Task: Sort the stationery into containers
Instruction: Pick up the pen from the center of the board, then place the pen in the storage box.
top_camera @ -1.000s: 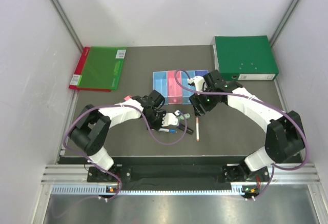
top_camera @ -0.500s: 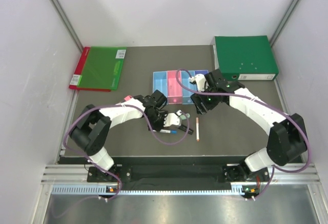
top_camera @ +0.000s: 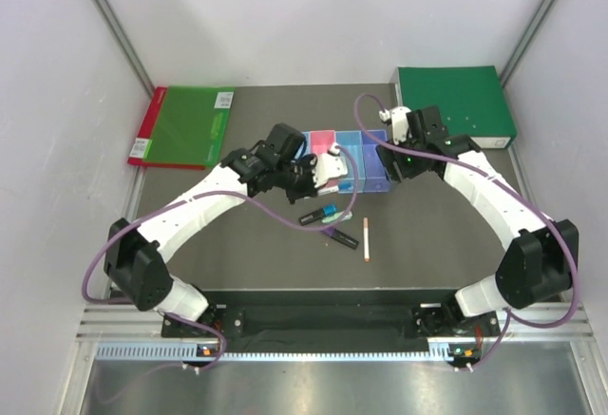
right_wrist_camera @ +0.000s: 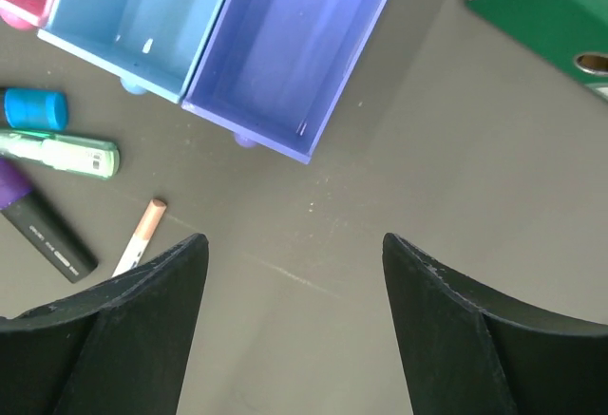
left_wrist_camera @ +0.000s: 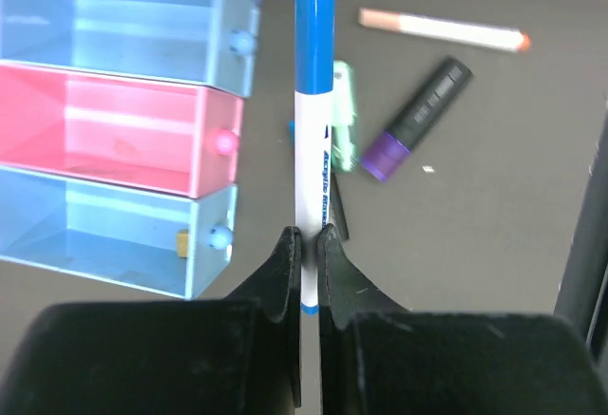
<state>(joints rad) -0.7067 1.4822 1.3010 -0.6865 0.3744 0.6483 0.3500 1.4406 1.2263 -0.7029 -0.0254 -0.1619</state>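
My left gripper is shut on a white-blue pen and holds it above the table just in front of the containers. The left wrist view shows the gripper beside the light blue, pink and blue bins. A black-blue pen, a purple-black marker and a thin pink-white pen lie on the table. A mint green pen lies with them. My right gripper is open and empty in front of the purple-blue bin. The stubby pink piece is out of view.
A flat green folder with a red edge lies at the back left. A dark green binder lies at the back right, close behind my right wrist. A small yellowish thing sits in the light blue bin.
My left gripper lifted the white-blue pen from the pile and carried it back and right to the bins. My right gripper moved back and right to the purple-blue end of the row.
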